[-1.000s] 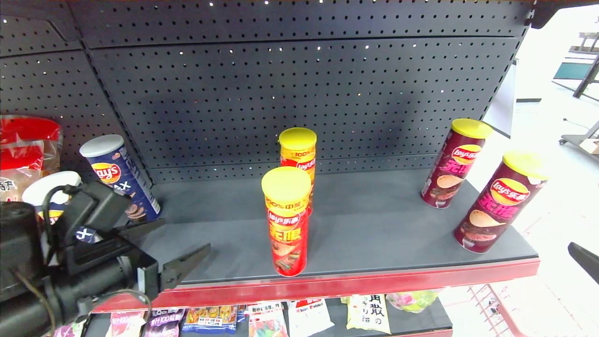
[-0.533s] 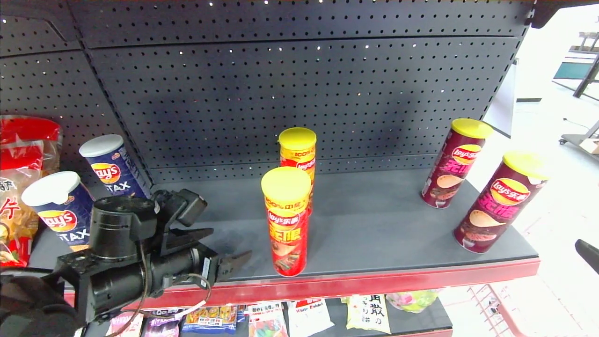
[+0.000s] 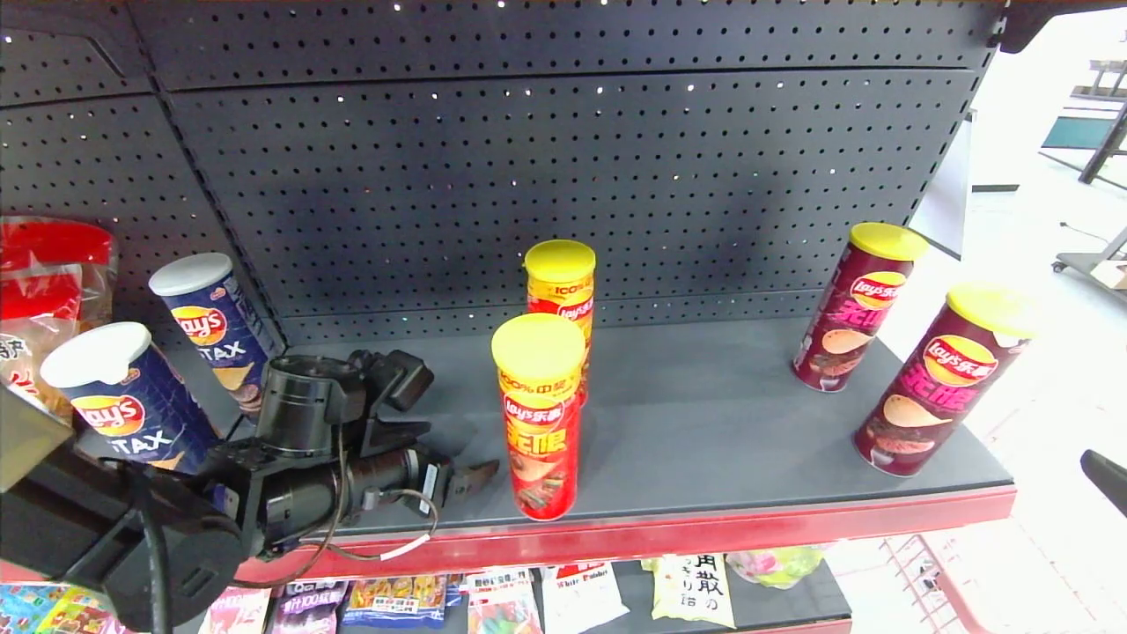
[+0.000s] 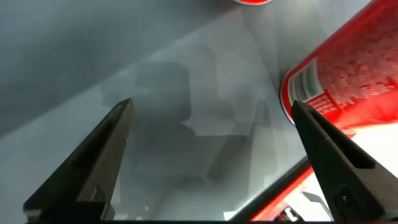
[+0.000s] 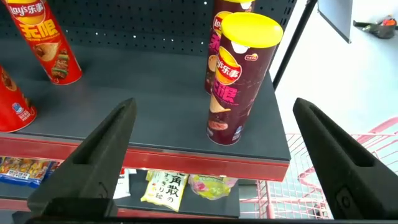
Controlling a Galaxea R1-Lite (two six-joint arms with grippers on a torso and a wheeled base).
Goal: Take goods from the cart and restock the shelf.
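A: What's hidden?
B: Half of the far red can (image 3: 561,286) is covered by the near red can (image 3: 537,414). The base of the near blue can (image 3: 123,401) is masked by the left arm (image 3: 132,528). In the head view the right gripper (image 5: 214,106) is cut off at the right edge.
A: Tools?
B: The left gripper (image 3: 449,456) is spread wide with nothing held. It is set low over the shelf (image 3: 704,440), one finger just left of the near red can; contact can't be judged. The right gripper is also spread and empty, and is faced at the near maroon can (image 5: 239,74).
A: Surroundings?
B: Dark deck, red lip, pegboard back (image 3: 528,176). Below, snack bags (image 3: 581,594) are seen. At near right, a red wire cart (image 3: 911,568) is seen.
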